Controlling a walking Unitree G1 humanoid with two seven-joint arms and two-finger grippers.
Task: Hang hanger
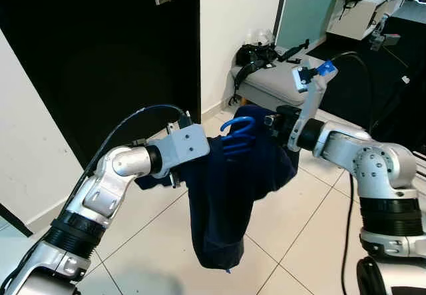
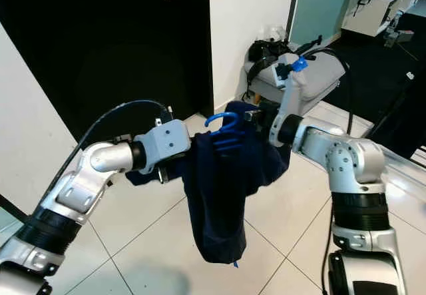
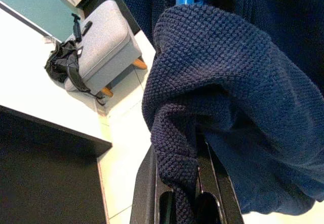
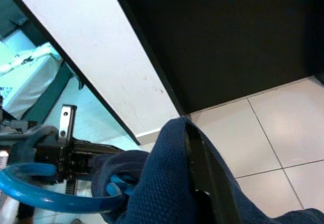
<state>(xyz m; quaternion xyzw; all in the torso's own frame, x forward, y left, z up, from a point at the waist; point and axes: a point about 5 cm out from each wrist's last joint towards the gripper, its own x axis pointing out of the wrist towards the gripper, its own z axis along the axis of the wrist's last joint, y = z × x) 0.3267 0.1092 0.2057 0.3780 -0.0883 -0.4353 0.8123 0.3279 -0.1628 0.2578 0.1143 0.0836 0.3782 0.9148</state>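
Left gripper pinches a fold of the navy sweater; right gripper is clamped on its far shoulder. Between them, the blue hanger pokes out. Beyond, a grey ottoman carries black straps.

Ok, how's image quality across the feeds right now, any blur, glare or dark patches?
Left eye view: sharp, the navy sweater and blue hanger are clear; the black door reads as a featureless dark mass. Left wrist view: knit texture crisp, white wall overexposed. Right wrist view: hanger hook soft, background washed out.
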